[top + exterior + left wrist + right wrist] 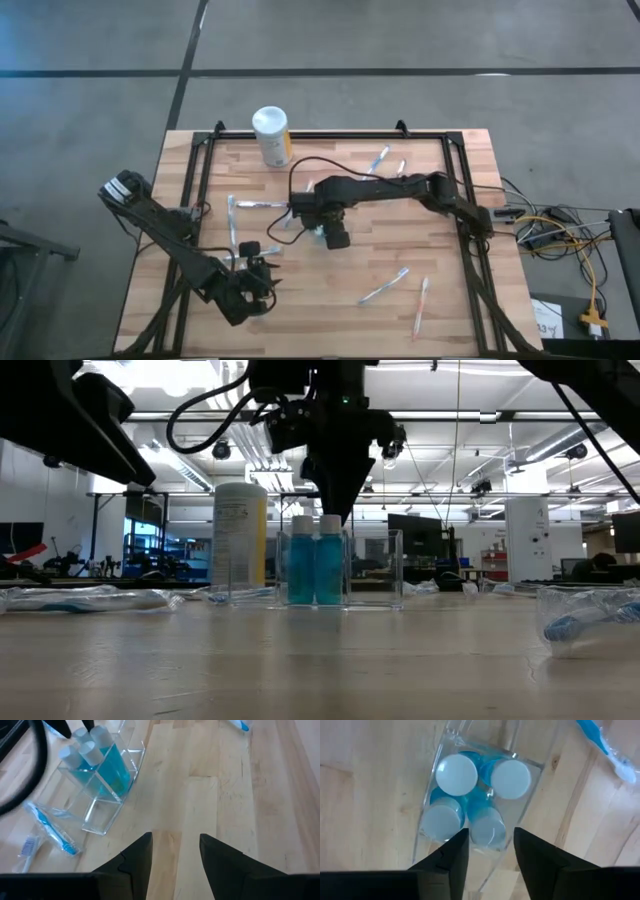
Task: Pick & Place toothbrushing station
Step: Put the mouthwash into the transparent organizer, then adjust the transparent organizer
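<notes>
**Right hand parted over the tubes in the clear cup**

The right hand (pixel 487 857) hung directly above the clear cup (pixel 449 740), its two dark fingers parted and empty, gripping nothing. Right beneath it four teal tubes (pixel 456 774) stood upright in one compartment, white caps touching. They looked light, smooth and slippery; I judged the sure hold to be across a cap or just below it, though packed so tightly there was little room for a finger between them. The cup itself seemed thin, stiff and easy to tip or slide on the worktop (pixel 350 265).

Farther out from that hand, toothbrushes (pixel 384 290) lay scattered flat on the wood: slender, light, and awkward to pinch off a surface. One lay just beside the cup (pixel 50 827). A white canister (pixel 271 137) stood beyond, well apart, not in the way.

The left hand (pixel 175 855) waited low at the near-left of the worktop, fingers apart and empty, facing the cup from a distance.
</notes>
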{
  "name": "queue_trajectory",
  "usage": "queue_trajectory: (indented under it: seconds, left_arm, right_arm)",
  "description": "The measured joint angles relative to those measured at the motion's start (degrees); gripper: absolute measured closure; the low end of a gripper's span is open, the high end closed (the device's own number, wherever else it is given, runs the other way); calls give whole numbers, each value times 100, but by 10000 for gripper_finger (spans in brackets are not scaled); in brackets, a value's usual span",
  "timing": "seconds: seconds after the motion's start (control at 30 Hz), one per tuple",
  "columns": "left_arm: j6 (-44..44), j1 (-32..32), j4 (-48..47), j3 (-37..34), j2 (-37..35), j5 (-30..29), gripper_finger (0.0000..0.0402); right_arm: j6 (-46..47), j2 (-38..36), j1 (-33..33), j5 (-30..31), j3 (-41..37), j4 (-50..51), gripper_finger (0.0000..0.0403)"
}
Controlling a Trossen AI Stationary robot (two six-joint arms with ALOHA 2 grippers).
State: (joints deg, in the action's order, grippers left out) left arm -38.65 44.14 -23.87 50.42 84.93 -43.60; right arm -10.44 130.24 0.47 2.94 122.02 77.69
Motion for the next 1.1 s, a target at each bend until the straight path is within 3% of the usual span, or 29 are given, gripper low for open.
queue_trajectory:
  seconds: [0.4,0.57,0.67,0.83,1.0,1.1]
  left_arm:
    - [-20,0,89,-55,-8,-150,234]
    - [17,0,90,-55,-152,-224,234]
    - [-83,15,91,-55,-232,-436,234]
    - [-203,114,113,-112,-275,-574,234]
    - [-470,210,17,-147,-280,-1140,235]
    - [-1132,193,-324,-194,-280,-1726,244]
  right_arm:
    - [378,-806,-11,1,17,280,216]
    - [937,-1517,34,0,-4,488,221]
    - [967,-2188,256,3,-293,60,226]
    - [828,-3882,963,30,-1854,-2292,234]
    - [762,-5628,1573,696,-4243,-4295,236]
    - [1053,-6582,1727,797,-5833,-5508,242]
